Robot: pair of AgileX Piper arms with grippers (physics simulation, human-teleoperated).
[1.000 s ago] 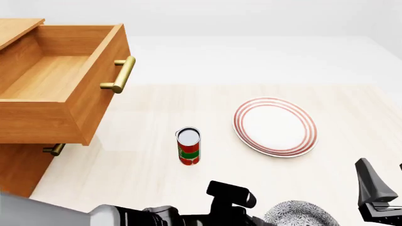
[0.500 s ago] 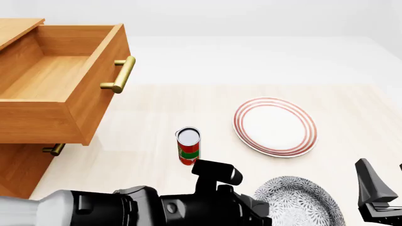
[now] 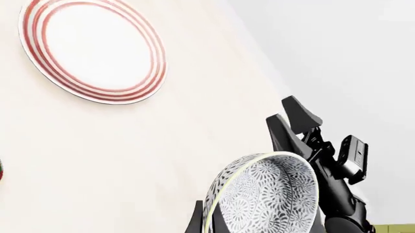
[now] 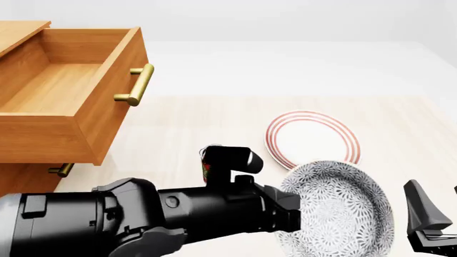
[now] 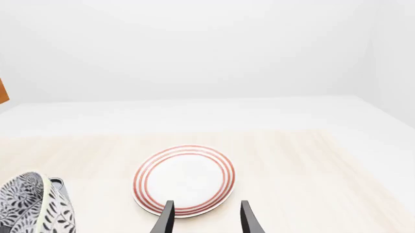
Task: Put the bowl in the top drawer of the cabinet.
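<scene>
On the surface we count one plate [image 4: 314, 140] with red rings and one can [image 4: 207, 160] with a red and green label, mostly hidden behind our left arm; we can read no writing on it. Our left jaws [image 3: 206, 224] are clamped on the rim of the one bowl [image 4: 337, 208], which is raised and tilted on edge just in front of the plate. Our right jaws [image 5: 203, 217] are parted around nothing. At far left, the cabinet [image 4: 21, 187] has its top drawer [image 4: 68, 96] pulled out, well apart from the bowl.
</scene>
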